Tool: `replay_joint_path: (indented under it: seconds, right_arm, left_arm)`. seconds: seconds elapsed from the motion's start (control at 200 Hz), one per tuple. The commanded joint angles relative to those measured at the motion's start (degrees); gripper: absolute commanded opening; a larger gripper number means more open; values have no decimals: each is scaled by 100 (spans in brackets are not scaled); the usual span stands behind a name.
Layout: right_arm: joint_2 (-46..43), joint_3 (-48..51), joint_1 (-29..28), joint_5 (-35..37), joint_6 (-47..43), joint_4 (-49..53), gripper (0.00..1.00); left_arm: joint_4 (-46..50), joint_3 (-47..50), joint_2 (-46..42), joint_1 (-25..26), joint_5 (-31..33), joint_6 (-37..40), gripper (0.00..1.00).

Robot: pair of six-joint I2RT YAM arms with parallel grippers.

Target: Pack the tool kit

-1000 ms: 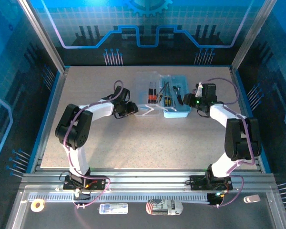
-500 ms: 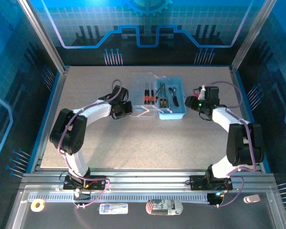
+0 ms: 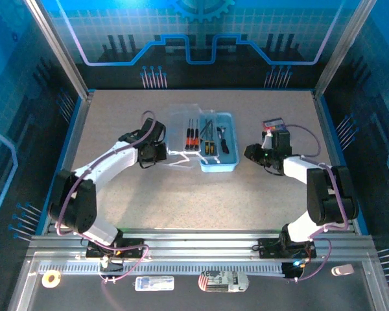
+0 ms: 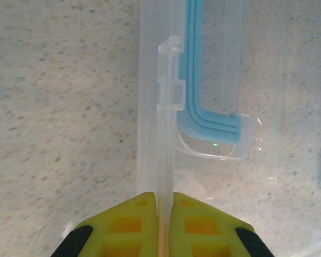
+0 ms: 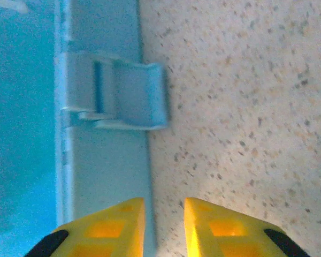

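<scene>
The tool kit case lies open mid-table: a blue base (image 3: 215, 168) and a clear lid (image 3: 180, 133) folded out to its left. Red-handled screwdrivers (image 3: 191, 136) and yellow-and-black tools (image 3: 209, 148) lie inside. My left gripper (image 3: 161, 153) is shut on the clear lid's edge; in the left wrist view the thin lid wall (image 4: 155, 107) runs straight into the pinched gripper (image 4: 165, 195). My right gripper (image 3: 248, 154) sits at the base's right side. Its jaws (image 5: 164, 206) stand a little apart over the blue wall's (image 5: 107, 160) outer edge, just below the latch (image 5: 128, 96).
Speckled table (image 3: 201, 201) surrounds the case, with room toward the near edge. Blue enclosure walls and metal posts (image 3: 58, 52) ring the table. A tape roll (image 3: 50, 278) and small packets (image 3: 223, 280) lie on the front rail below the arm bases.
The case has slid left and toward the near edge, both grippers moving with it. The left jaws closed on the lid's edge. The right jaws narrowed.
</scene>
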State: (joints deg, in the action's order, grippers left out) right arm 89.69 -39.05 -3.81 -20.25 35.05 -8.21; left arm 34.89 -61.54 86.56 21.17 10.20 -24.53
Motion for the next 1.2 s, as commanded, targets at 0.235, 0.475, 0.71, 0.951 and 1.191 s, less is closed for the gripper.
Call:
replay_joint_path:
  seconds: [0.235,0.475,0.71,0.951,1.191]
  right_arm:
    - [675,442,-1103,-673,554,-1836,21]
    - [1247,535,-1405,-1032,1139,-2897,15]
    - [1223,503,-1655,-851,1182,-2894,15]
    - [1099,513,-1675,-639,1130,-2721,16]
    - [1134,521,-1691,-723,1206,-2866,19]
  left_arm:
    - [1179,-728,-549,441,1019,502,0]
    - [2014,-1661,-110,1018,1568,486,0]
    - [2646,-2573,502,1721,1732,224,3]
    - [3150,-3455,1176,2373,1817,1,14]
    - [2819,-4014,1598,2747,952,10,21]
